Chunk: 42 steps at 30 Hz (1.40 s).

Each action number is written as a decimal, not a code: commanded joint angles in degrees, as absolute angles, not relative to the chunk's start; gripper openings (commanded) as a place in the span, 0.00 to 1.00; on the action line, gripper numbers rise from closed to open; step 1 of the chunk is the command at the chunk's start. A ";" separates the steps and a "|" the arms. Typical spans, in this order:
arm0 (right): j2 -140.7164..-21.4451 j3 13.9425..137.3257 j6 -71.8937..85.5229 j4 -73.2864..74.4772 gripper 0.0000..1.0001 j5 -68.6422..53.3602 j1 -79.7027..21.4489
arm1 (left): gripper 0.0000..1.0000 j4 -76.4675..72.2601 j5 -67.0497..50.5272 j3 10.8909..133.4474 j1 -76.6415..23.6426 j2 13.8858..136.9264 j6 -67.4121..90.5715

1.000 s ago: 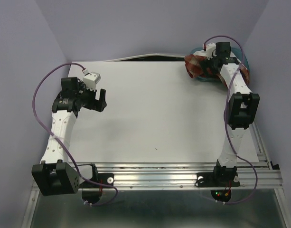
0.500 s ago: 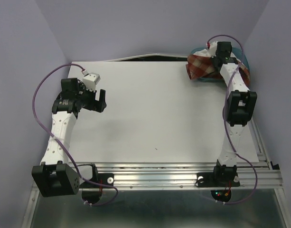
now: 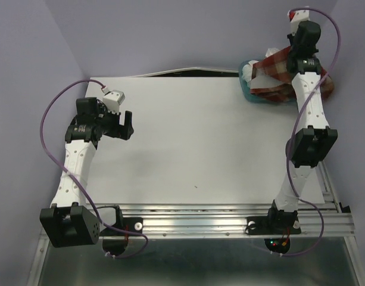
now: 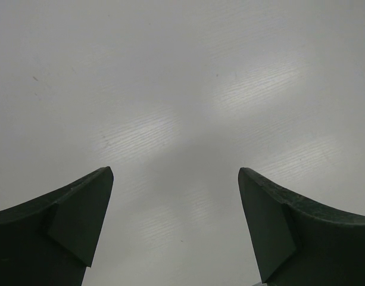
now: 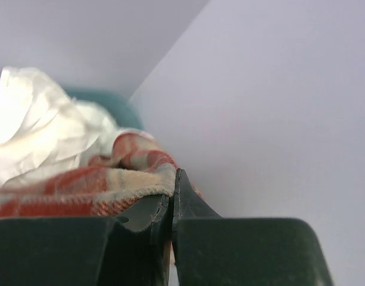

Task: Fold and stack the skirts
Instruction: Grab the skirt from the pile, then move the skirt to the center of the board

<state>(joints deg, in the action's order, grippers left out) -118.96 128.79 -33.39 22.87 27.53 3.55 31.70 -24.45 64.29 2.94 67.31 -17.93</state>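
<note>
Step in hand: plaid skirt (image 3: pixel 278 74) being drawn out of the teal basket (image 3: pixel 249 93); no folding begun.

The right pincer (image 3: pixel 293 55) is high at the far right corner, jaws pressed together on an edge of the plaid skirt, which hangs below it and trails into the basket underneath. In the right wrist view the cloth runs off to the left of the closed tips (image 5: pixel 173 179), with the white skirt (image 5: pixel 45 134) bunched beyond it, apparently in the basket. The left pincer (image 3: pixel 126 123) hovers over bare table (image 3: pixel 200 143), jaws wide apart and holding nothing. Judgement: the next move calls for carrying the plaid skirt clear of the basket rim and laying it flat on the table. Risk: the white skirt may drag along with it.
</note>
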 commanded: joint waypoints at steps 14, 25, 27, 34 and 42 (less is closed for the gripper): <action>-101.61 135.19 -18.47 -3.43 0.01 20.96 4.31 | 0.99 27.16 -25.31 65.48 2.64 66.45 -14.24; -90.62 127.36 -6.50 6.32 0.01 -9.22 -2.80 | 0.99 26.37 -26.54 68.46 2.55 65.48 -13.10; -90.61 124.73 -6.77 6.94 0.01 -9.93 -6.57 | 0.99 26.45 -26.63 69.17 2.64 65.57 -12.75; -97.99 130.06 -3.87 10.54 0.01 -12.13 -13.79 | 0.99 26.10 -30.93 72.07 5.62 67.67 -9.58; -92.51 112.08 -12.08 18.36 0.01 -25.01 -19.07 | 0.98 29.96 -44.03 77.08 14.94 73.74 -11.68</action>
<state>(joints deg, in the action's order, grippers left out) -103.46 125.56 -5.13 18.13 -15.22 -18.37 28.14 -37.10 74.04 13.78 73.06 -9.93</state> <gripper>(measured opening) 0.030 0.981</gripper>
